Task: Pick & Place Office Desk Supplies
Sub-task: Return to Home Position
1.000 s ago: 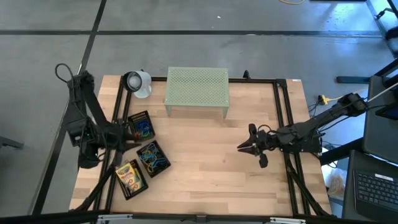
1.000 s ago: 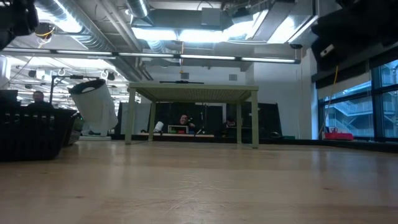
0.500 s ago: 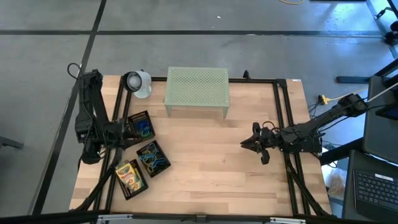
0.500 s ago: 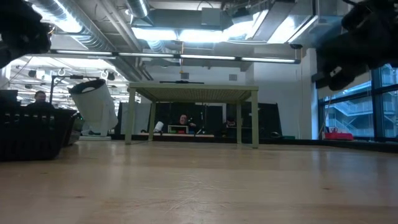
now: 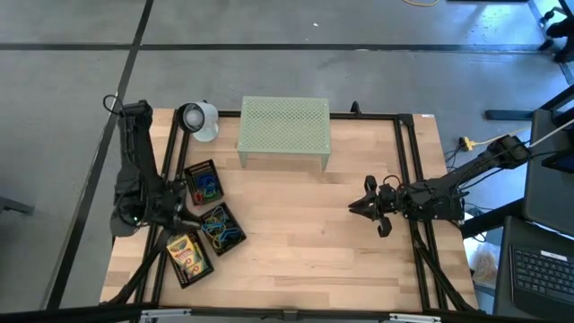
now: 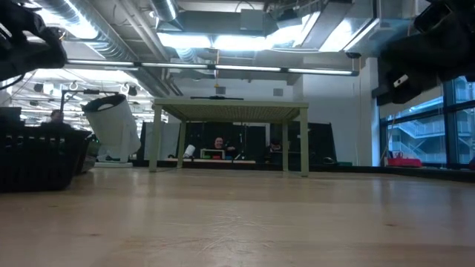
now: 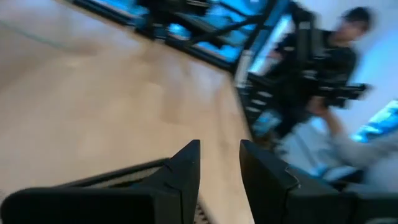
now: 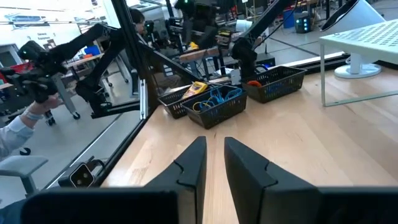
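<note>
Rubber bands (image 5: 208,187) and crayon box (image 5: 187,255) sit in the black trays (image 5: 201,164), front-left of the green stand (image 5: 284,126). Left gripper (image 7: 219,149) is still at the trays. Right gripper (image 8: 212,144), front-right of the stand, eased back. Both have fingers nearly closed and hold nothing. Sorting looks done.
</note>
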### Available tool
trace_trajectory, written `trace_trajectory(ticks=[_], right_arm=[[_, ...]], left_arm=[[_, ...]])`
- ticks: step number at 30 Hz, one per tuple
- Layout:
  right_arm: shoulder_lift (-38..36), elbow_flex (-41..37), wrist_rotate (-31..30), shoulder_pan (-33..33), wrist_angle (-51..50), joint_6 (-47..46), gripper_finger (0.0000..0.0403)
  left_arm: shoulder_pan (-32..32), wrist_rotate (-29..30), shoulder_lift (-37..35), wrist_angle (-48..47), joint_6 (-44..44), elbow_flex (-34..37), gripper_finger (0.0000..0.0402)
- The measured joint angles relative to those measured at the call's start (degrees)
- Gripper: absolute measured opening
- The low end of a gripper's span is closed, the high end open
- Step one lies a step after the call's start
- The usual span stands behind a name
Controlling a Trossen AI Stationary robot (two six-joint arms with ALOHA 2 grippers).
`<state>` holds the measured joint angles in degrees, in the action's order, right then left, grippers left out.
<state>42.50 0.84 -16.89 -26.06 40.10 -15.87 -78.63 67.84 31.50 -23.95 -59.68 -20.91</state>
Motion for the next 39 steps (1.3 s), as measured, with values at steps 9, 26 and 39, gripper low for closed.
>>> trace_trajectory(ticks=[9,26,39], right_arm=[[0.0,0.0,0.0,0.0,0.0,0.0,0.0061],[0.0,0.1,0.0,0.0,0.0,0.3,0.0061],[0.0,0.1,0.0,0.0,-0.3,0.2,0.0061]], left_arm=[[4.7,-21.3,3.9,45.4,39.1,9.0,0.0103],[17.8,-33.3,-15.8,37.7,54.5,12.9,0.0106],[16.1,-16.8,-30.9,13.6,44.0,12.4,0.0107]])
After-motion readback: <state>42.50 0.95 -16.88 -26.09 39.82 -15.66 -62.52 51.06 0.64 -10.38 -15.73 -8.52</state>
